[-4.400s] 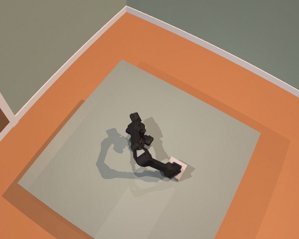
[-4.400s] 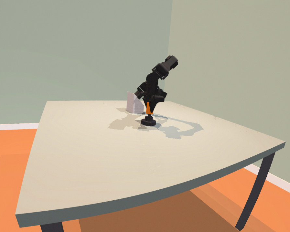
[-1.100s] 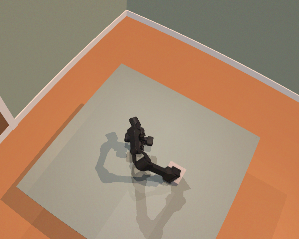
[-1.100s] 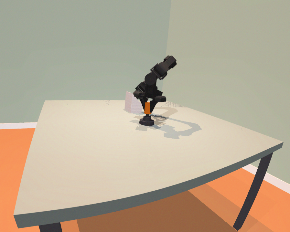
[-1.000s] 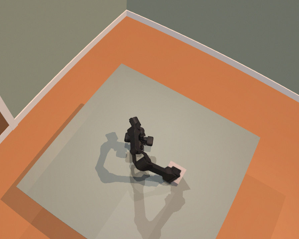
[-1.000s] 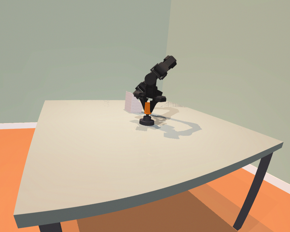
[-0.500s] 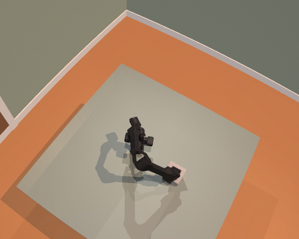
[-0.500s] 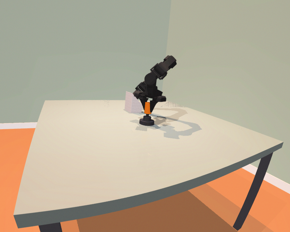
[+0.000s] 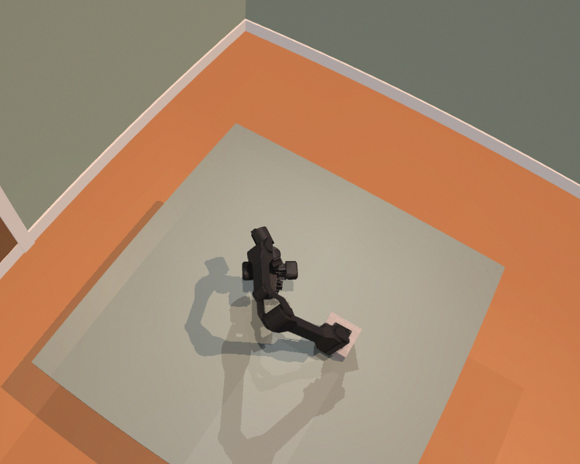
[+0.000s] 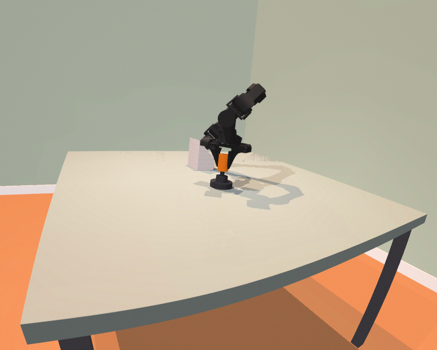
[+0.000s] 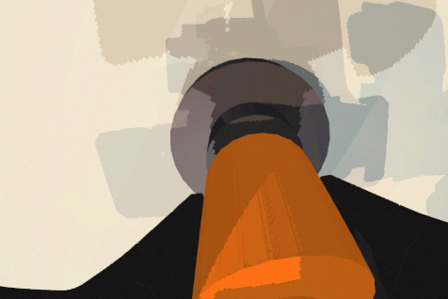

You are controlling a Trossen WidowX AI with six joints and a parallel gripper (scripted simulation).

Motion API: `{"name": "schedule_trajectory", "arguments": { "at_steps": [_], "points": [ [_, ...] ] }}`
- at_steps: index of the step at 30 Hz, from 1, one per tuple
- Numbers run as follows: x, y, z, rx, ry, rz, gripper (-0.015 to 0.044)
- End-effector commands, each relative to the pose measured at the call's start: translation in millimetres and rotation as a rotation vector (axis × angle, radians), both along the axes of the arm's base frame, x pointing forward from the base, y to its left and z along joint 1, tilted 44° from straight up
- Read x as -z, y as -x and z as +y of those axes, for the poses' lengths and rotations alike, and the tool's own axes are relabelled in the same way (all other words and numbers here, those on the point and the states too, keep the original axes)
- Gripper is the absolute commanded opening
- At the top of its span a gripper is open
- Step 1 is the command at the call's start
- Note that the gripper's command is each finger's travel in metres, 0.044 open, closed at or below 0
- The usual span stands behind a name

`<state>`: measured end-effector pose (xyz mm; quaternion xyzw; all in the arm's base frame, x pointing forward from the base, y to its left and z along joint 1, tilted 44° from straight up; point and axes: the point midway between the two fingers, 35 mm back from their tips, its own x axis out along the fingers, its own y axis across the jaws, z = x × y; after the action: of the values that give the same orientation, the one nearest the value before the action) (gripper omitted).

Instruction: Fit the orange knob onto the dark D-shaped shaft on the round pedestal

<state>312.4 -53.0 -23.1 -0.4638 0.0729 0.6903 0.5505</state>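
The orange knob is upright between the fingers of my gripper, which is shut on it. The knob is over the round pedestal. In the exterior view a short piece of the dark shaft shows between the knob's lower end and the pedestal's raised collar, so the knob is not down on the pedestal. Whether the shaft's tip is inside the hole is hidden, and so are both flat sides. In the top view the arm hides the knob and pedestal.
A pale pinkish block stands at the arm's base, behind the gripper in the exterior view. The pale table carries the arm's shadows.
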Motion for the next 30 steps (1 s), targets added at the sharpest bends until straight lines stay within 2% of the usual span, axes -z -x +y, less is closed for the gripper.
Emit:
{"name": "schedule_trajectory", "arguments": {
  "at_steps": [1, 30],
  "points": [
    [1.5, 0.6, 0.2, -0.004, 0.001, -0.003, 0.0],
    [-0.9, -2.0, -0.7, -0.004, 0.001, -0.003, 0.0]
  ]
}}
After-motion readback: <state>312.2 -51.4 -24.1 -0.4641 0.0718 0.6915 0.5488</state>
